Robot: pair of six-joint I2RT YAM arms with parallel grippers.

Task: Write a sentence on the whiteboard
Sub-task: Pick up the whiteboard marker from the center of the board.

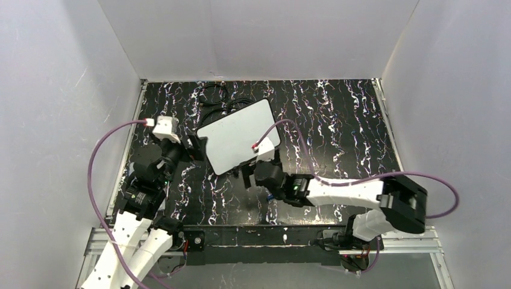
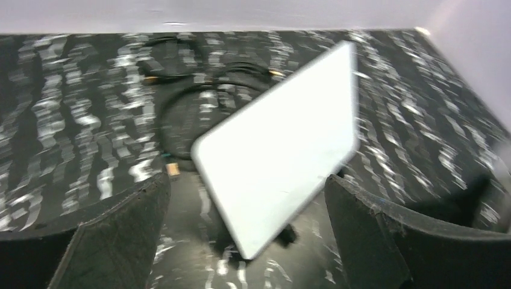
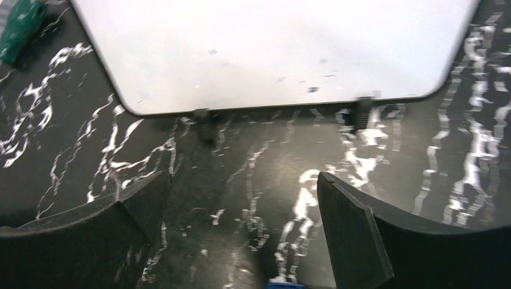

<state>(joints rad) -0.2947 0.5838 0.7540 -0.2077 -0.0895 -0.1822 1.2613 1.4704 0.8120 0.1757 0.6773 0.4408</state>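
At centre frame, the small white rounded-corner whiteboard [image 1: 239,135] rests on the black white-veined table [image 1: 337,120]; left fingers [image 2: 120,235] and right fingers [image 3: 355,235] both spread wide, holding nothing.

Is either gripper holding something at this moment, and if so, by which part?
Nothing is held. The left gripper and the right gripper are both open, and neither grips the whiteboard.

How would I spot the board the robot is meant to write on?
Look at the black, white-streaked table. Near its middle sits the whiteboard, turned at an angle. Unlike the dark cables behind it, it is a flat white rectangle.
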